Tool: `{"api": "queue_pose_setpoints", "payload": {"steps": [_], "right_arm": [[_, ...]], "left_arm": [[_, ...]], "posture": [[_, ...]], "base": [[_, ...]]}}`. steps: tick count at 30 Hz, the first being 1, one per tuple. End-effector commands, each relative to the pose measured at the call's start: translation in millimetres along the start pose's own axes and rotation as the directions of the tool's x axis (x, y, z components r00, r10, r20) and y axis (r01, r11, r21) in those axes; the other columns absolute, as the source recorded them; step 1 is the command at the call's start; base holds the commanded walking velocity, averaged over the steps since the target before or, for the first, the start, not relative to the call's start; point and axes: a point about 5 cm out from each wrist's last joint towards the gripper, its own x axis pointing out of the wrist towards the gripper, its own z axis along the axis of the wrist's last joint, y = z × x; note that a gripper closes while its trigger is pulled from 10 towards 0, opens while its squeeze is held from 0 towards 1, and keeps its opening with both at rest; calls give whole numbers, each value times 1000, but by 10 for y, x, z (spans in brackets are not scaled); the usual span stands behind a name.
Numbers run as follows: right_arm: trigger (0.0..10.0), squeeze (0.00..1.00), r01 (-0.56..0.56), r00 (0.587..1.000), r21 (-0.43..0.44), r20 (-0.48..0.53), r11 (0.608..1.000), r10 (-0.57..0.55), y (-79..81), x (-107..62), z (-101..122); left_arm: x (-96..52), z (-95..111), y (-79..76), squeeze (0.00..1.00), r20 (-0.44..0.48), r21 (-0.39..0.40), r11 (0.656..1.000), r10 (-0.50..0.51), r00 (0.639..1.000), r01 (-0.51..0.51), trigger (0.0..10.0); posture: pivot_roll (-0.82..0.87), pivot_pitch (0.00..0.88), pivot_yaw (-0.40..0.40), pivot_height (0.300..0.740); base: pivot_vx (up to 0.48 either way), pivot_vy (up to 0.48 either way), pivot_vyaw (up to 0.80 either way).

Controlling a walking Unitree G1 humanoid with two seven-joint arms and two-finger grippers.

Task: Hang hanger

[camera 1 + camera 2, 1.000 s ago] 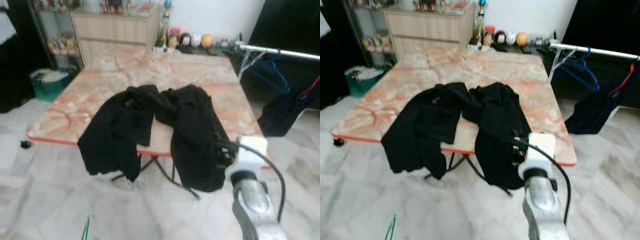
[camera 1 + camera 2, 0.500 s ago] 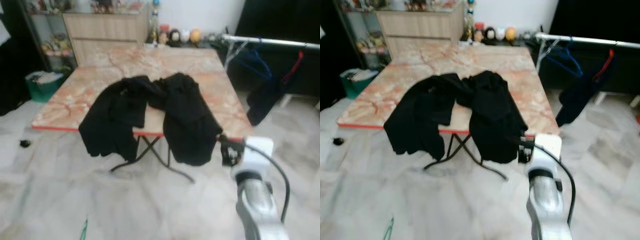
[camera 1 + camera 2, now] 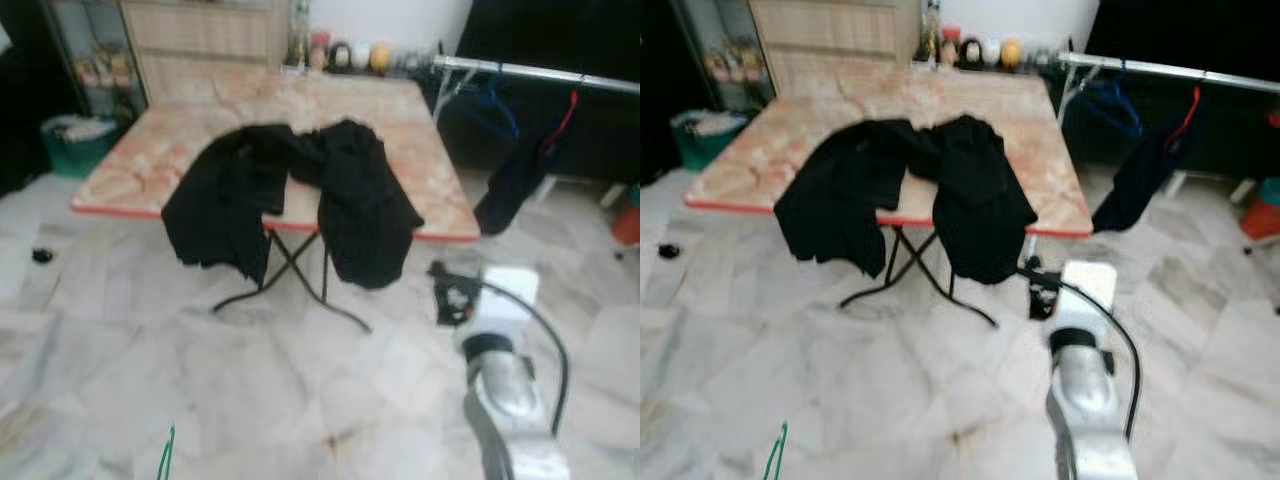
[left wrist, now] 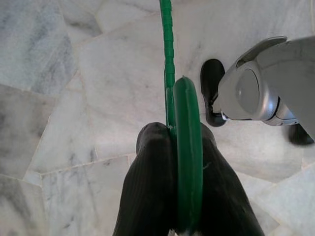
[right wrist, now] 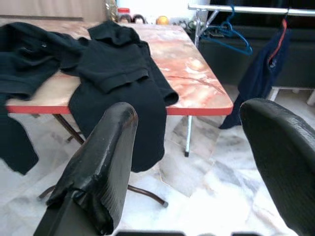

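Observation:
A green hanger [image 4: 187, 162] is pinched between the two black fingers of my left gripper [image 4: 176, 132], which hangs low over the marble floor; the hanger's thin end [image 3: 165, 460] shows at the bottom left of the head view. My right gripper [image 5: 192, 110] is held out in front at waist height, open, with nothing between its fingers [image 3: 446, 296]. It points toward the table's right corner. A silver clothes rail [image 3: 540, 73] stands at the far right, carrying a blue hanger [image 3: 492, 105] and a dark garment [image 3: 512, 182] on a red hanger [image 3: 569, 108].
A marble-topped folding table [image 3: 440, 195] stands ahead with two black garments [image 3: 290, 195] draped over its front edge. An orange bucket [image 3: 628, 225] sits at the right, a teal basket [image 3: 68, 135] at the left, a cabinet [image 3: 200, 40] behind. Marble floor lies between me and the rail.
The whole view has pulled back from the table, so the camera moved away from it; more floor and more of the rail show. The right arm stays raised in front.

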Motion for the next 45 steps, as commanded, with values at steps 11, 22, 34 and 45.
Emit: {"api": "queue_pose_setpoints", "payload": {"steps": [11,22,34,45], "right_arm": [[10000,0,-95,995,-97,-44,991,91,-56,56,-63],[10000,0,-448,894,-271,-132,852,428,118,71,-155],[10000,0,-854,505,-312,-307,416,807,309,-135,-250],[10000,0,-985,76,-173,-514,-17,854,236,-385,-487]], "left_arm": [[-1,26,-21,0,44,85,996,36,998,-40,10000],[-178,1546,226,0,587,332,932,-84,805,-145,10000],[-509,2168,-603,0,468,791,611,-607,643,1,10000],[-798,1955,-1036,0,77,952,231,-814,576,199,10000]], "posture": [[98,0,-83,740],[113,0,-93,740],[92,0,-85,740],[111,0,-80,740]], "base": [[0,0,0],[0,0,0],[0,0,0],[0,0,0]]}}
